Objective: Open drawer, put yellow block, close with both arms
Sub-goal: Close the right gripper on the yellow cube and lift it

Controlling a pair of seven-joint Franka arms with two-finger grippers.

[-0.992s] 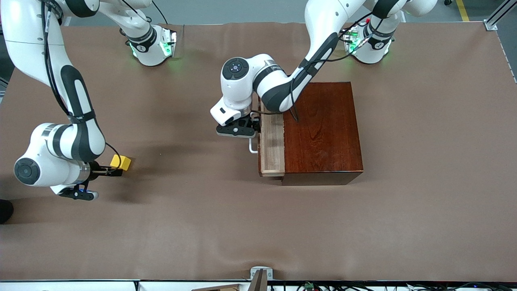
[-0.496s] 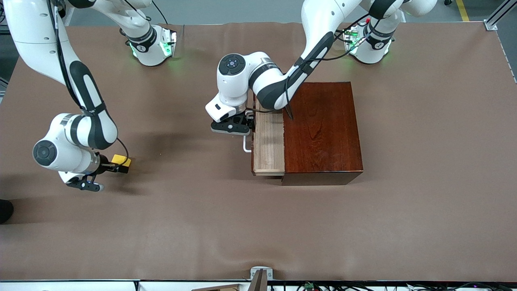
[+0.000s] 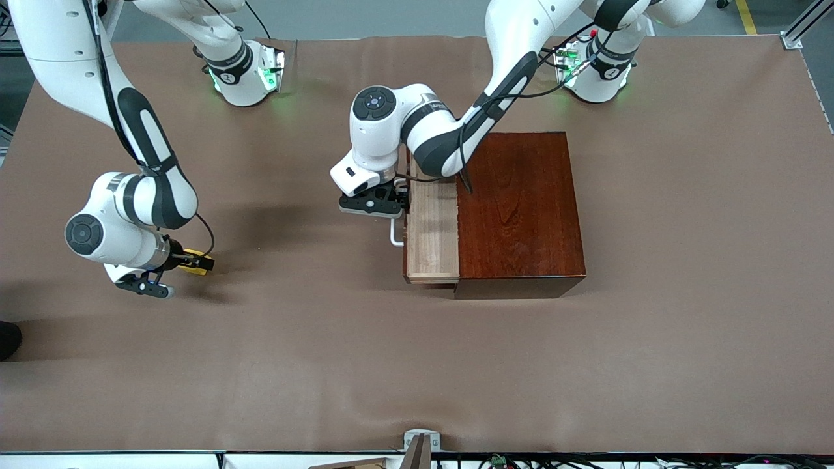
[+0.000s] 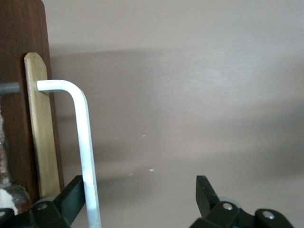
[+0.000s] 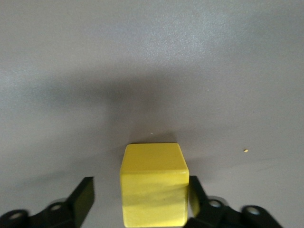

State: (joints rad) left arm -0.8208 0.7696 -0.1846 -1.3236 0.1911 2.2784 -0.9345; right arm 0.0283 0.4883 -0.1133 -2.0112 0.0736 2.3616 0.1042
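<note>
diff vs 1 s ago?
The drawer has slid further out of the box, toward the right arm's end, drawn by the left gripper at its handle; the fingers there look open. The right gripper has closed in around the yellow block, fingers open on either side. The box stayed put.

Yellow block (image 3: 193, 262) is mostly covered by the right gripper (image 3: 195, 262) in front view; only a sliver is seen. In right wrist view its lower part is cut off by the frame edge. Drawer (image 3: 430, 234) interior's upper end is hidden under the left arm's wrist. White handle (image 4: 85, 142) is cut off at frame bottom in left wrist view; whether it's touched by the jaws can't be told. Both arms' upper links are cropped.
</note>
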